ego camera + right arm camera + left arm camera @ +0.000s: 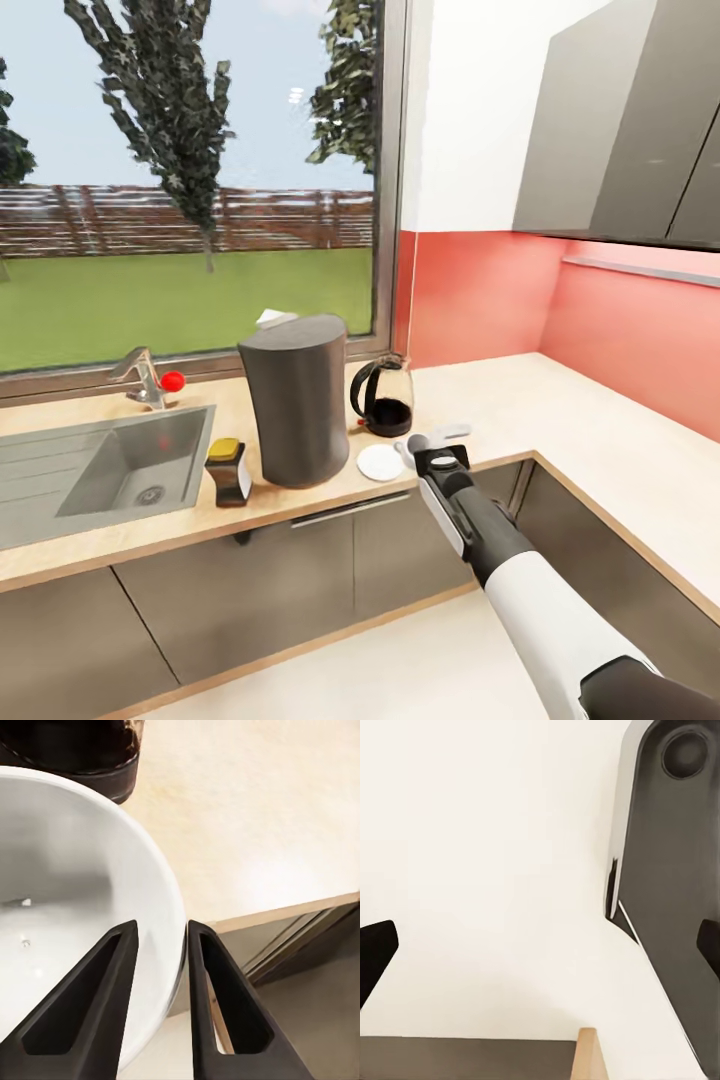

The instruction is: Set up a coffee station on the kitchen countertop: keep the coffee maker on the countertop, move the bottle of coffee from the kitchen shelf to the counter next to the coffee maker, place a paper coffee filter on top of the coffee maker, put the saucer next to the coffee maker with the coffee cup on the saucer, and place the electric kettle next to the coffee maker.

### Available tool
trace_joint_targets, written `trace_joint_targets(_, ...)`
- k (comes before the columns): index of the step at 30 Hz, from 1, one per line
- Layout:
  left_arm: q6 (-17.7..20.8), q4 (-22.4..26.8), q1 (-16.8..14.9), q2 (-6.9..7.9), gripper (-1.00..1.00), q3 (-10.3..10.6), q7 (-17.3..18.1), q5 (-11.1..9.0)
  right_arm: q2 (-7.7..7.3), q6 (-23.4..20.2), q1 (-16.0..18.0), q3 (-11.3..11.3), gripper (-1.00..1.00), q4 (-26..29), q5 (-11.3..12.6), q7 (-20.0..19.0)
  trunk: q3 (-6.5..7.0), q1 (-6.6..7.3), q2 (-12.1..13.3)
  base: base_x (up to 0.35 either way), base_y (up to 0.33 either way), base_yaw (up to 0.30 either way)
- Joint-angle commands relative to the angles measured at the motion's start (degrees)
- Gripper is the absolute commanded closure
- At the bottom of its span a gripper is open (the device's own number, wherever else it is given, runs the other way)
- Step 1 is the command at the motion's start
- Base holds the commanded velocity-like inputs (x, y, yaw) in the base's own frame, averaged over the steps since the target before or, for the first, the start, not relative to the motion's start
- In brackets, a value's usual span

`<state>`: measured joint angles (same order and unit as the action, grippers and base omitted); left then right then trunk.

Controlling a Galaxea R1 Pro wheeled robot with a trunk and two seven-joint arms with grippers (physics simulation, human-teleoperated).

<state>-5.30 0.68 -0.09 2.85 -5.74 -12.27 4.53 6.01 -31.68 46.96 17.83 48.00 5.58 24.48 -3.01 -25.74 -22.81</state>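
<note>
Right gripper (pixel 157 997) at centre of the head frame, fingers pinched narrowly on the rim of the cup (pixel 67 915), one inside, one outside (mouth faces the wrist camera). Cup sits at the counter (pixel 560 400) edge, between saucer (pixel 381 462) and kettle (pixel 385 396). Tall coffee maker (pixel 296 398) stands upright, left of the saucer. Left gripper (pixel 540 945) spread wide, holding nothing.

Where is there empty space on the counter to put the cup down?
The widest bare stretch of countertop runs right of the kettle, along the pink wall round the corner. It is crowded between the sink and kettle: bottle, coffee maker, saucer and the right hand with its white cup.
</note>
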Motion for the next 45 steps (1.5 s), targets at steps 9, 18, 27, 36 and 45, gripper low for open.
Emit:
trace_joint_targets(9,0.02,0.0,-0.02,0.05,-1.0,-0.53,-0.12,0.46,0.15,-0.06,0.07,3.19,1.0,-1.8,-1.83,0.47,-0.12,-0.05,-0.11,0.232,0.1,0.0)
trace_joint_targets(18,0.02,-0.07,0.0,0.05,-1.0,-0.5,-0.12,0.48,0.31,-0.09,0.07,3.9,1.0,-2.1,-2.96,0.48,-0.24,-0.05,-0.11,0.075,0.048,0.044)
trace_joint_targets(27,-0.01,-0.07,0.0,0.05,-1.0,-0.44,-0.12,0.48,0.23,-0.21,0.07,3.96,1.0,-4.67,-3.19,0.47,-0.36,-0.05,-0.11,0.001,0.001,0.043)
trace_joint_targets(36,0.11,-0.07,0.0,0.1,-1.0,-0.44,0.08,0.56,0.23,-0.01,0.07,3.97,1.0,-7.48,-3.82,0.45,-0.36,-0.05,-0.11,0.0,0.0,0.0)
trace_joint_targets(45,0.29,-0.31,0.0,0.26,-1.0,-0.33,-0.12,0.57,0.05,0.12,0.07,3.89,1.0,-7.64,-3.78,0.48,-0.36,-0.05,-0.11,0.161,0.0,0.0)
